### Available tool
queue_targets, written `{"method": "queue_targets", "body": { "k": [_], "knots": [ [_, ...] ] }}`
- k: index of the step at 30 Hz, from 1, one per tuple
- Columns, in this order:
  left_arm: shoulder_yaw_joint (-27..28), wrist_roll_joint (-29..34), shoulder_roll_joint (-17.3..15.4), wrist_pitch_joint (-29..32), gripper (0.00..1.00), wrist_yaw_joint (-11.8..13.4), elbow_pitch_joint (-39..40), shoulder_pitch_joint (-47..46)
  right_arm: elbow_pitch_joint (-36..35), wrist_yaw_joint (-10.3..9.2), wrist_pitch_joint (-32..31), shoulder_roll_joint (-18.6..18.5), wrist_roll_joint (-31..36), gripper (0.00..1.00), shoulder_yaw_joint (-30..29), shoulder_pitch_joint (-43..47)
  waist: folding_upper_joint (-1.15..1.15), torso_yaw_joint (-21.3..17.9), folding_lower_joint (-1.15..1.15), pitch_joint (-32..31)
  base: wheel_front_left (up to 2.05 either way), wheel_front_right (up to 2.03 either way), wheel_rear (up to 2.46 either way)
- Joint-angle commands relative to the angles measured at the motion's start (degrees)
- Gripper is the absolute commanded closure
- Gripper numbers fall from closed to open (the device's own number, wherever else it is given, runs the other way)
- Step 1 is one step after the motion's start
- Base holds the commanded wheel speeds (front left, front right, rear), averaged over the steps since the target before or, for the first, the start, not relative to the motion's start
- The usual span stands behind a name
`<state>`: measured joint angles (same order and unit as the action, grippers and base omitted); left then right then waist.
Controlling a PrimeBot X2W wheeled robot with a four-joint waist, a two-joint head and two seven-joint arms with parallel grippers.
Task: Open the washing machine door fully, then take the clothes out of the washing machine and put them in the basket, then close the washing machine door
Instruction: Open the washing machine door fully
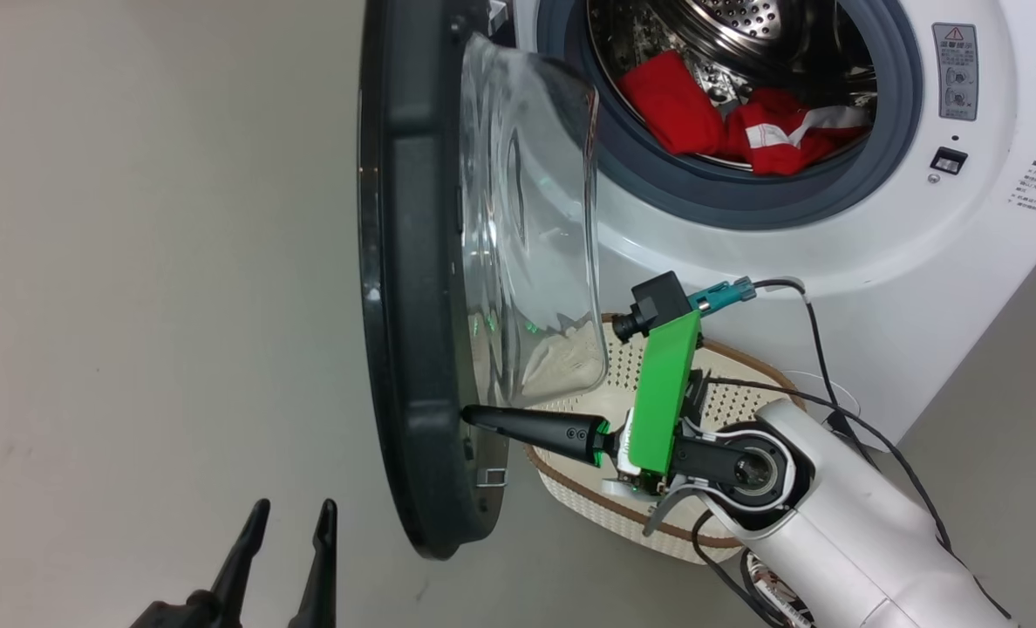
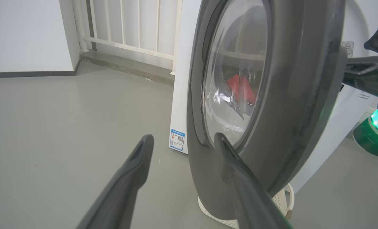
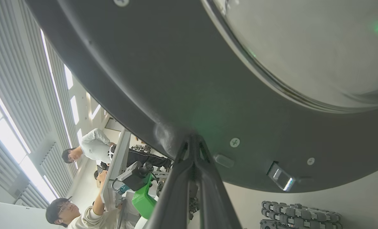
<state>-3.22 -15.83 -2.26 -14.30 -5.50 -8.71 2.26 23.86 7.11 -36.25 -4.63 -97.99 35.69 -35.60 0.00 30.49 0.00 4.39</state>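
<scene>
Dark grey to black across the washing machine door (image 1: 413, 288), clear and colourless in its glass bowl (image 1: 527, 227). White on the washing machine (image 1: 832, 253), blue-grey on its gasket (image 1: 657, 187), bare steel dotted with round holes in the drum (image 1: 745, 26). Bright red with white bands for the clothes (image 1: 745, 118). Cream-white with rows of small holes on the basket (image 1: 745, 406), brown weave along its rim (image 1: 562, 471). Black on the left gripper (image 1: 295, 510) and the right gripper (image 1: 470, 416); vivid green on the wrist plate (image 1: 666, 392), teal on the connector (image 1: 723, 294), white on the forearm (image 1: 841, 532). Pale grey over the floor (image 1: 134, 262). Blue and white on the label sticker (image 2: 177, 140).
</scene>
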Motion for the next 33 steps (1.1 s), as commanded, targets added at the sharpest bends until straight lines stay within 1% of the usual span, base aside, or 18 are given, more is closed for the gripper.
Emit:
{"method": "queue_targets", "body": {
  "k": [1, 10, 14, 15, 16, 17, 24, 33],
  "knots": [
    [2.07, -0.57, -0.62, -0.70, 0.00, 0.28, 1.54, -1.33, -1.93, 0.37, 0.34, 1.75, -1.11, 1.00, 0.69, -1.97, 0.00, 0.02, 0.00, 0.05, 0.00, 0.00, 0.00],
    [2.19, -0.68, -0.62, -0.70, 0.00, 0.53, 1.38, -1.65, -1.84, 0.37, 1.53, 1.75, -2.06, 1.00, 1.99, -2.47, 0.00, -0.01, 0.00, -0.05, 0.00, 0.00, 0.00],
    [2.27, -0.48, -0.62, -0.70, 0.00, 0.48, 1.20, -1.47, -1.54, 0.37, 2.29, 1.75, -1.15, 1.00, 1.96, -1.95, 0.00, -0.22, 0.00, -0.66, 0.00, 0.00, 0.00],
    [2.30, -0.47, -0.62, -0.70, 0.00, 0.44, 1.14, -1.39, -1.42, 0.37, 2.50, 1.75, -0.75, 0.78, 1.85, -1.69, 0.00, -0.29, 0.00, -0.82, 0.00, 0.00, 0.00],
    [2.32, -0.56, -0.62, -0.70, 0.00, 0.39, 1.06, -1.35, -1.27, 0.37, 2.77, 1.75, -0.24, 0.51, 1.65, -1.40, 0.00, -0.36, 0.00, -0.96, 0.00, 0.00, 0.00],
    [2.32, -0.61, -0.62, -0.70, 0.00, 0.34, 0.96, -1.33, -1.08, 0.37, 2.99, 1.75, 0.19, 0.00, 1.36, -1.00, 0.00, -0.43, 0.00, -1.13, 0.00, 0.00, 0.00],
    [2.78, 0.00, -0.62, -0.70, 0.00, -0.21, -0.26, -1.42, -0.45, 0.37, 4.16, 0.70, 2.65, 0.00, -1.06, 3.02, 0.00, -1.02, 0.00, -2.32, 0.00, 0.00, 0.00],
    [3.83, 1.04, -0.62, -0.70, 0.00, -1.09, -2.15, -1.49, 0.30, 0.37, 7.97, -2.19, 4.91, 0.00, -4.41, 10.39, 0.00, -2.41, 0.00, -4.23, 0.00, 0.00, 0.00]
  ]
}}
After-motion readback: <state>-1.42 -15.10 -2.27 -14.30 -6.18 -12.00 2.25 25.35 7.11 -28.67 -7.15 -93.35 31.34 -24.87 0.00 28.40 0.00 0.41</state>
